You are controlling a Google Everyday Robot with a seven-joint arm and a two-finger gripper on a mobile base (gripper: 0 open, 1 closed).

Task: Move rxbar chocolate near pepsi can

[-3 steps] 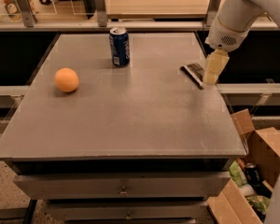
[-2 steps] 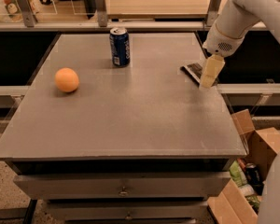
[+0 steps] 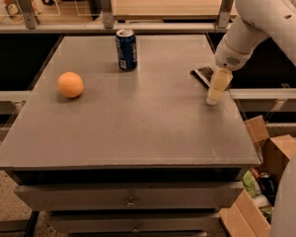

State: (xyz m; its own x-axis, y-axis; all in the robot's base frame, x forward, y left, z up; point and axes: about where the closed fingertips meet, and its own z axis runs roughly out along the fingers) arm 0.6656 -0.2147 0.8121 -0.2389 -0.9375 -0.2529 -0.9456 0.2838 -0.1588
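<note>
Down at the lower right of the camera view, below and nearer than the gripper, an open brown cardboard box (image 3: 281,152) stands on the floor beside the table. Inside it lie a dark can with a green top (image 3: 267,183) and some green-and-white packaging (image 3: 250,182); what else it holds is hidden.

Above it, the white robot arm (image 3: 259,19) reaches in from the upper right, and its cream-coloured gripper (image 3: 213,98) points down at the flat grey tabletop (image 3: 138,127), close to the right edge. Its tip is at or just above the surface. Whether it is spread or closed cannot be told from this angle, and nothing is seen held in it.

The rxbar chocolate (image 3: 203,74), a small flat bar in a dark wrapper with a whitish label, lies on the table just beside the gripper, on its far side and partly behind it; contact between the two cannot be judged.

The pepsi can (image 3: 126,49), an upright dark blue soda can with a silver top, stands well apart from the gripper, farther back and toward the picture's left. A round orange ball (image 3: 70,84) rests farther left again, near the opposite edge.
</note>
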